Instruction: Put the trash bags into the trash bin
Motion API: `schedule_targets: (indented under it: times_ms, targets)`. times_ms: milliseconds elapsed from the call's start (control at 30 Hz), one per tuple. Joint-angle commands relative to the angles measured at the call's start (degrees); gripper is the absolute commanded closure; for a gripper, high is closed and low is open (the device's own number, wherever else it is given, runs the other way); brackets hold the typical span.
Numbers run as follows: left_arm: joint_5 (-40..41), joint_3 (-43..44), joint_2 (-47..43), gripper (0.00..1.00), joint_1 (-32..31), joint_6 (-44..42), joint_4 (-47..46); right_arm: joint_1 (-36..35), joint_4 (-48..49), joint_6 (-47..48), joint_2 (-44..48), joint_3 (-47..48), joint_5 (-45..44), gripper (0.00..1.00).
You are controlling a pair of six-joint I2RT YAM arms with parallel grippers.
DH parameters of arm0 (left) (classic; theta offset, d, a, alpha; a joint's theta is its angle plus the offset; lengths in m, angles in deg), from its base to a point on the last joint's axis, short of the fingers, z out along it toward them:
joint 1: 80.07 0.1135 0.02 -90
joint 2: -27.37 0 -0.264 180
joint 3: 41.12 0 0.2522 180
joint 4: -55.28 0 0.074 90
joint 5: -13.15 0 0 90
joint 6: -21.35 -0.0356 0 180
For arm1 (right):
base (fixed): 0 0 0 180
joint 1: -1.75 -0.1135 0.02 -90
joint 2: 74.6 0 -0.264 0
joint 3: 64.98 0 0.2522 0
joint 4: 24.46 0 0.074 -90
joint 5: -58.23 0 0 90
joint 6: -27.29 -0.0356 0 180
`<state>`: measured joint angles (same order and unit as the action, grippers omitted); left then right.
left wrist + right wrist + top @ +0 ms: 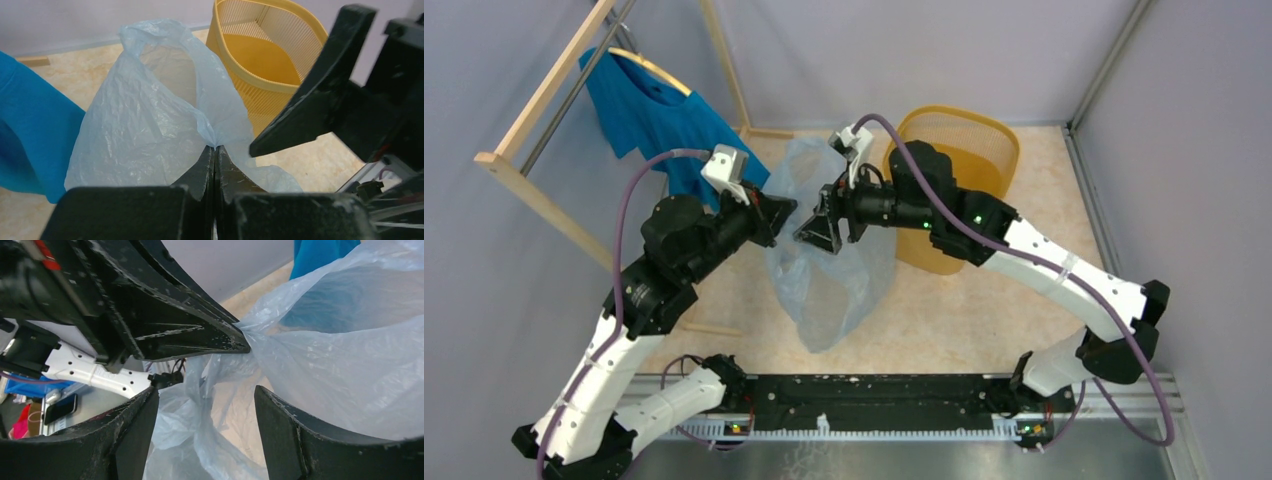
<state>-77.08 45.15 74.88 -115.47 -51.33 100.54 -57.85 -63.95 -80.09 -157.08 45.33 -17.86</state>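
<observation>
The trash bag [829, 270] is a thin pale grey-blue film spread out and hanging between the two arms. My left gripper [786, 212] is shut on a pinch of its edge, seen at the fingertips in the left wrist view [215, 148]. My right gripper [816, 238] is open, its jaws wide apart just right of the left one, with bag film [220, 410] hanging between them. The yellow-orange mesh trash bin [964, 150] stands behind the right arm at the back, and shows past the bag in the left wrist view [265, 55].
A bright blue T-shirt [659, 115] hangs on a wooden rack [534, 110] at the back left, close behind the left arm. Grey walls enclose the beige floor [984, 310]. A black rail [874, 400] runs along the near edge.
</observation>
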Motion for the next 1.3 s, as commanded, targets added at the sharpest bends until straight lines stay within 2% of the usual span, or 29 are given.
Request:
schedule_targets:
  times_ms: [0,67,167,267,333,367,400,567,600,633,667,700,800,867,933,1000,1033,1100,1133,1167,1200,1267]
  targets:
    - [-1.9,2.0,-0.4,1.00,0.0,1.5,-2.3,-1.2,10.3,-2.7,-0.9,-3.7,0.8,0.33]
    - [-1.9,2.1,-0.6,1.00,0.0,1.6,-2.4,-1.2,11.2,-2.9,-1.8,-4.5,-0.3,0.37]
    - [-2.2,2.5,-0.3,1.00,0.0,1.6,-2.1,-1.2,13.5,-3.4,-2.5,-4.9,-0.9,0.51]
    - [-1.4,3.3,-0.4,1.00,0.1,1.3,-1.8,-1.2,16.8,-4.2,-2.2,-5.9,-0.8,0.76]
    - [-0.8,4.5,-0.1,1.00,0.0,0.9,-1.5,-1.2,18.7,-4.3,-1.9,-6.6,-1.0,0.85]
    - [-0.5,5.3,0.0,1.00,0.0,0.7,-1.3,-1.2,19.3,-4.1,-1.9,-6.6,-1.1,0.96]
    - [-0.3,6.2,0.2,1.00,0.0,0.4,-1.1,-1.2,19.5,-3.7,-2.0,-6.3,-1.1,1.00]
    - [-0.2,9.7,0.5,1.00,0.0,0.5,-1.7,-1.2,20.2,-3.8,-2.7,-3.9,-0.5,1.00]
    - [-0.3,9.9,0.4,1.00,0.1,0.7,-1.9,-1.2,19.9,-3.7,-3.1,-3.3,-0.2,0.96]
    - [-0.3,9.9,0.4,1.00,0.1,0.9,-2.2,-1.2,19.6,-3.5,-3.5,-2.9,0.2,0.84]
    - [-0.2,9.7,0.3,1.00,0.0,1.0,-2.5,-1.2,19.7,-3.3,-3.7,-2.9,0.6,0.67]
    - [-0.2,9.5,0.2,1.00,0.0,1.0,-2.7,-1.2,20.2,-3.5,-3.8,-3.1,1.2,0.59]
    - [1.7,9.9,0.7,1.00,0.0,1.2,-2.1,-1.2,22.7,-4.5,-3.3,-4.6,2.2,0.44]
    - [1.7,9.7,0.6,1.00,0.0,1.5,-1.9,-1.3,24.4,-5.3,-3.1,-5.6,2.4,0.39]
    - [1.2,9.5,0.5,1.00,0.1,1.9,-2.1,-1.2,25.4,-6.0,-3.3,-5.8,3.0,0.39]
    - [0.8,9.7,0.5,1.00,0.0,2.3,-2.0,-1.2,25.4,-6.5,-3.8,-5.4,3.3,0.43]
    - [0.6,9.7,0.4,1.00,0.0,2.3,-2.1,-1.2,26.9,-6.6,-3.9,-5.1,3.3,0.51]
    - [0.5,10.6,0.5,1.00,0.0,1.6,-1.9,-1.2,27.1,-6.5,-3.8,-4.5,2.7,0.80]
    - [0.6,11.4,0.5,0.97,0.0,1.2,-1.6,-1.2,27.0,-6.3,-3.7,-4.1,2.0,0.93]
    - [0.9,12.2,0.3,0.88,0.0,1.0,-1.5,-1.3,26.5,-5.8,-3.5,-3.5,1.3,1.00]
    - [1.0,13.0,-0.1,0.76,0.0,0.6,-1.7,-1.2,26.0,-4.9,-3.3,-2.9,0.3,1.00]
    - [1.5,14.0,-1.2,0.40,0.0,-0.3,-2.4,-1.2,24.0,-3.3,-2.2,-1.6,-2.6,1.00]
